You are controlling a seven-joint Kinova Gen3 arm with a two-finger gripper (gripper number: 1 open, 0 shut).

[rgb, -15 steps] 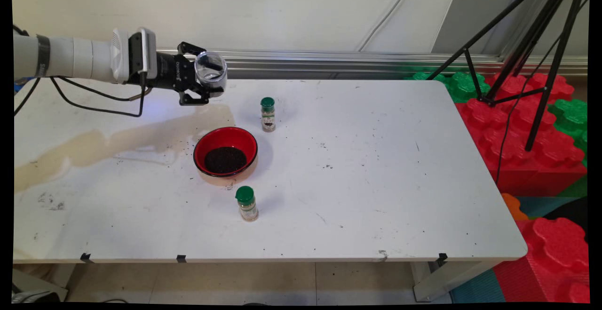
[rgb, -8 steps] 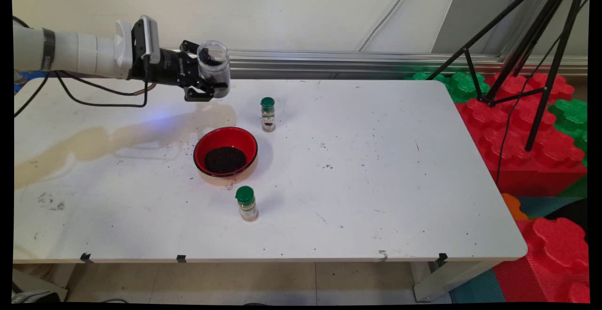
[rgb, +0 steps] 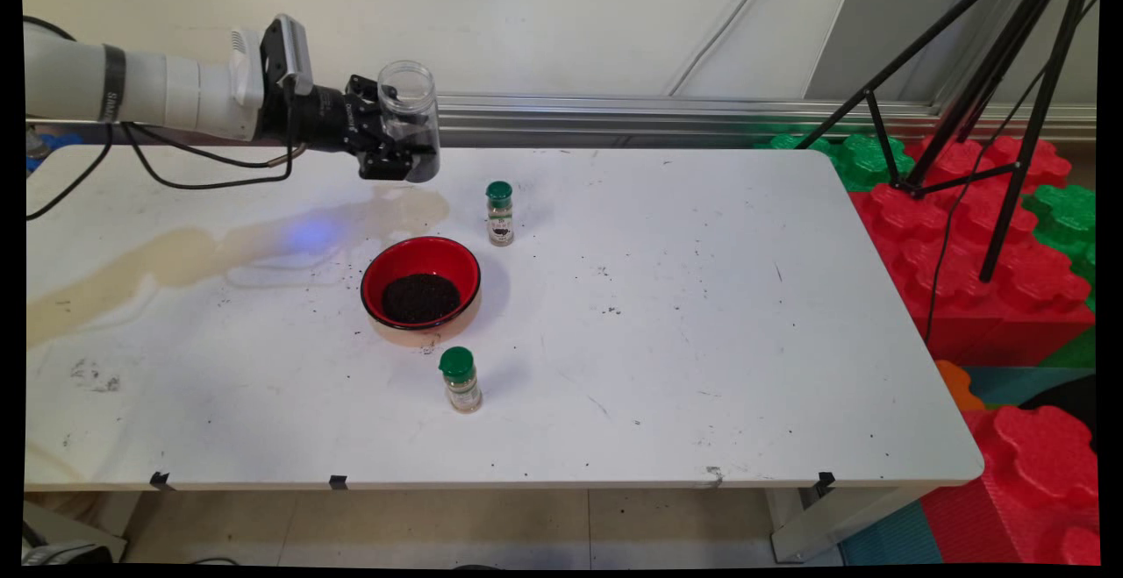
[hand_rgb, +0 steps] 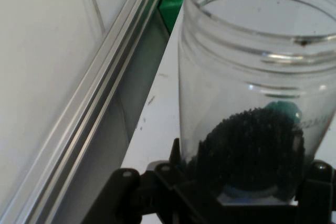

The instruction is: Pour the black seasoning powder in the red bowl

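Observation:
My gripper [rgb: 405,153] is shut on a clear open-mouthed jar [rgb: 409,117], held almost upright in the air above the table's far left part. In the hand view the jar [hand_rgb: 252,77] fills the right half, with a heap of small dark grains at its bottom. A red bowl [rgb: 421,281] with dark grains in it stands on the table below and in front of the jar. A green-capped spice bottle [rgb: 500,213] stands just right of the jar and behind the bowl. A second green-capped bottle [rgb: 460,379] stands in front of the bowl.
The arm's brownish shadow falls across the left of the white table [rgb: 702,341]. Loose dark grains lie scattered about the bowl. A metal rail [rgb: 614,113] runs along the wall behind. A black tripod [rgb: 983,78] and red and green foam blocks [rgb: 983,245] stand at the right.
The jar has turned from tipped, mouth towards the camera, to nearly upright, and the gripper has moved slightly right with it.

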